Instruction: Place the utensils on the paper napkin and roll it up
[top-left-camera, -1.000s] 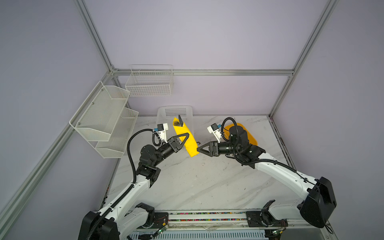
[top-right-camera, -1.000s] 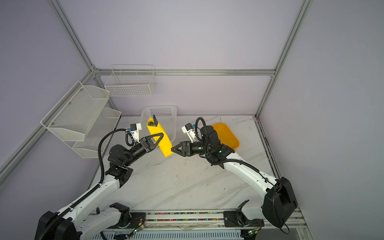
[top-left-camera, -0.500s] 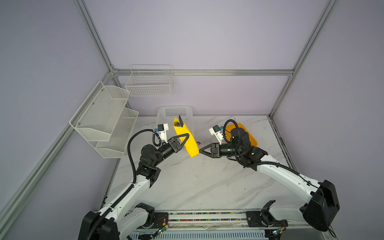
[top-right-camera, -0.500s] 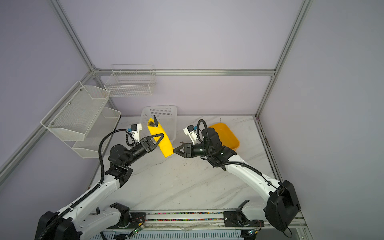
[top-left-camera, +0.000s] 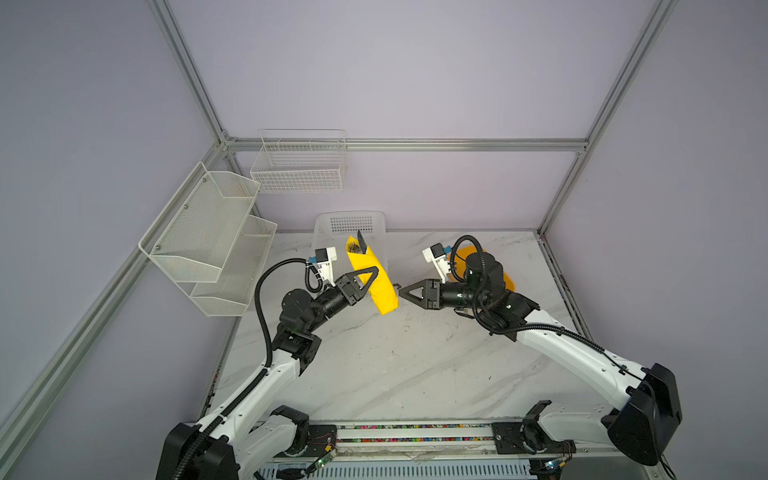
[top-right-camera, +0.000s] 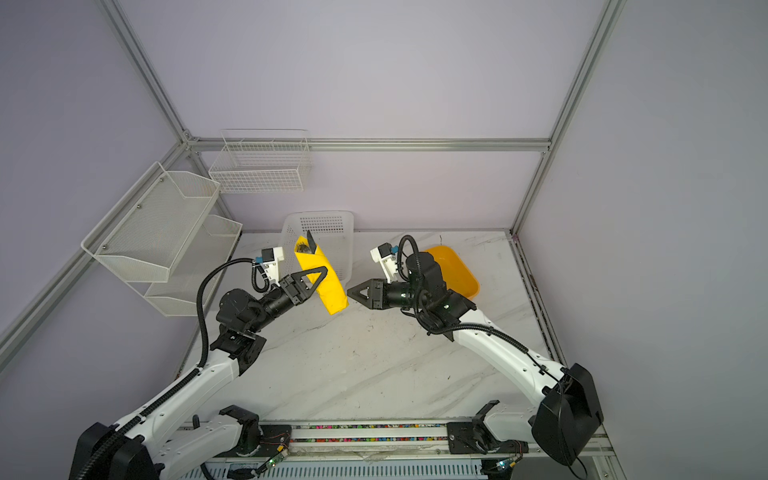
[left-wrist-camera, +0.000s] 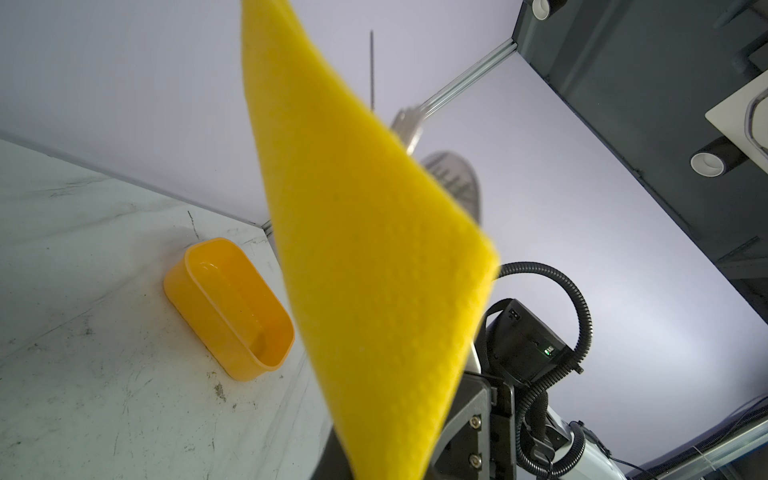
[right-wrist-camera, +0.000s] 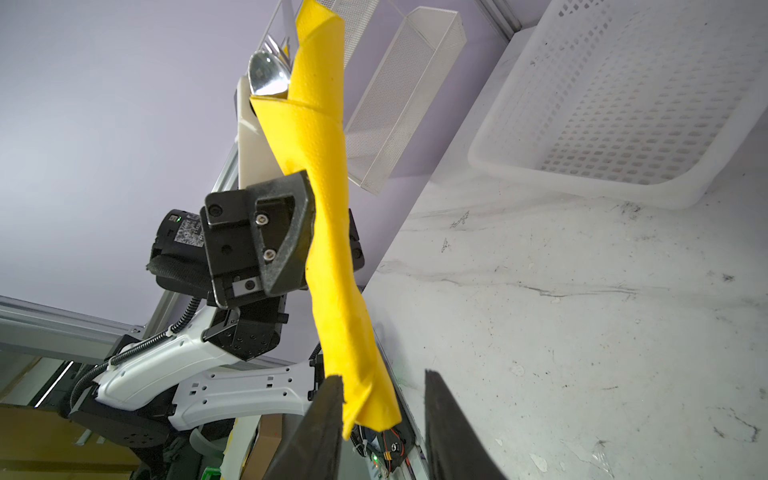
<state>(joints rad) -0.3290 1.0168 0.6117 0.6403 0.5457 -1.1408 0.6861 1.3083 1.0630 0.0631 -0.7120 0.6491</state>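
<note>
left tool gripping rolled napkin, utensils inside

It reads as a robotics lab test cell: plain lilac panels held in aluminium framing close off a marble-patterned table. White robot arms are mounted on a rail along its front edge, and wire baskets hang on the walls.

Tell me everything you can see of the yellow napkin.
The napkin is bright yellow dimpled paper, rolled into a narrow, twisted tube and held in the air, tilted. The left gripper is shut on its middle. A spoon and fork poke from its upper end. The right gripper has its jaws open just clear of the loose lower end.
</note>
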